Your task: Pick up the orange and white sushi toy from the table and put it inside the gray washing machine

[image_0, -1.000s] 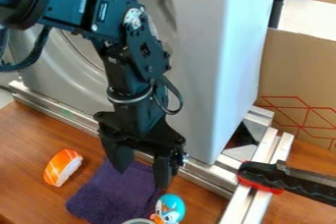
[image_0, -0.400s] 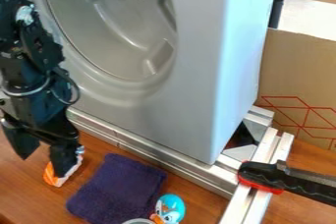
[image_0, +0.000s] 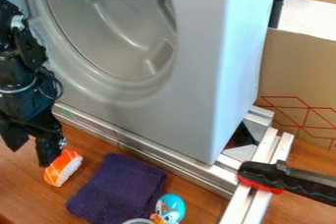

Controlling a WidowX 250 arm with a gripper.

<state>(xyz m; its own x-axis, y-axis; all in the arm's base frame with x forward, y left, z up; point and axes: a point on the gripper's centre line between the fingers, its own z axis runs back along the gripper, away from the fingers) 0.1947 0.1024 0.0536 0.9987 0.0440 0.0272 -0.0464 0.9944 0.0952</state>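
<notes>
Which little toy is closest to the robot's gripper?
The orange-and-white sushi, right next to the gripper. The blue bird-faced toy is farther away, on the other side of the purple cloth.

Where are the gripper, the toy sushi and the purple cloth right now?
Gripper (image_0: 29, 157): camera view, midway between its parted fingertips.
Toy sushi (image_0: 60, 165): camera view, on its orange striped top.
Purple cloth (image_0: 119, 188): camera view, middle of its upper face.

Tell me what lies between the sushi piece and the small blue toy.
In the camera view, a purple cloth lies between the sushi piece and the small blue toy, with a strip of bare wood on the sushi side.
</notes>
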